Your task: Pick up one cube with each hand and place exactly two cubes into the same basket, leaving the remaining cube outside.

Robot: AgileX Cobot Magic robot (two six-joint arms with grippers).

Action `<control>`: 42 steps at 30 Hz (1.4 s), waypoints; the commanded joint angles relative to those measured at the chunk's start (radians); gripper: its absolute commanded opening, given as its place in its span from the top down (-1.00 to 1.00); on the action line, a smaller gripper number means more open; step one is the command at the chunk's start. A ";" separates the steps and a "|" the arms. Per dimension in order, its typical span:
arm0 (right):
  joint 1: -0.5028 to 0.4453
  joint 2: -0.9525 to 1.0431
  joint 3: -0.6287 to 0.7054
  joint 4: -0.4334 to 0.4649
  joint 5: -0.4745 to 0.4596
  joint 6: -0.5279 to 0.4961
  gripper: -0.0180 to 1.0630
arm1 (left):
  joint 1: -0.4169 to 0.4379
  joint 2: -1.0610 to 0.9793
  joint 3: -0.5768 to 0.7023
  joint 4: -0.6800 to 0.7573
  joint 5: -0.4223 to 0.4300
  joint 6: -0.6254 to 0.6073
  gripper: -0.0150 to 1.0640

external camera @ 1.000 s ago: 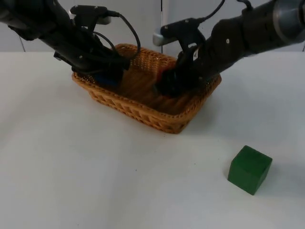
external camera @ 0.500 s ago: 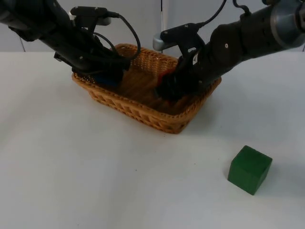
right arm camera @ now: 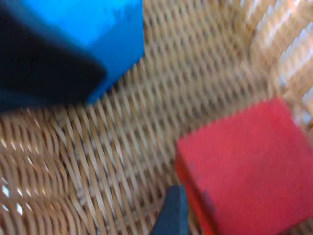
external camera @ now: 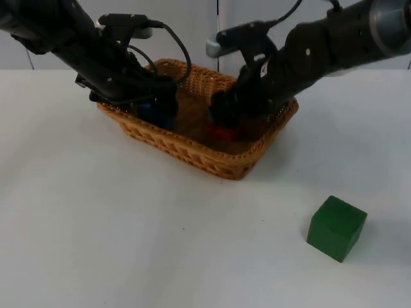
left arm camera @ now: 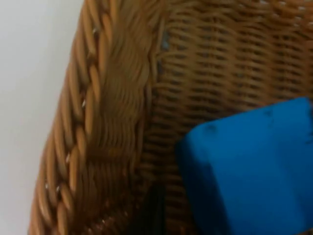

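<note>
Cubes are sitting in two places: a red cube (external camera: 223,132) and a blue cube (external camera: 156,110) are lying inside the wicker basket (external camera: 192,149), while a green cube (external camera: 336,228) is resting on the white table (external camera: 128,231), well apart from the basket toward the near right. The red cube is lying on the woven floor near the basket's middle, and the right wrist view is showing it (right arm camera: 249,164) flat on the weave with the blue cube (right arm camera: 98,29) further off. The blue cube is sitting toward the basket's left wall; the left wrist view is showing it (left arm camera: 249,166) close beside the braided rim (left arm camera: 73,137). The right gripper (external camera: 226,114) is hanging just above the red cube, inside the basket. The left gripper (external camera: 153,102) is reaching into the basket's left side at the blue cube. Both grippers are parted.
</note>
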 commanded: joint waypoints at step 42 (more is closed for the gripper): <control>-0.012 -0.684 0.033 0.007 0.473 -0.045 -0.31 | -0.005 -0.688 0.154 0.043 0.295 -0.029 -0.66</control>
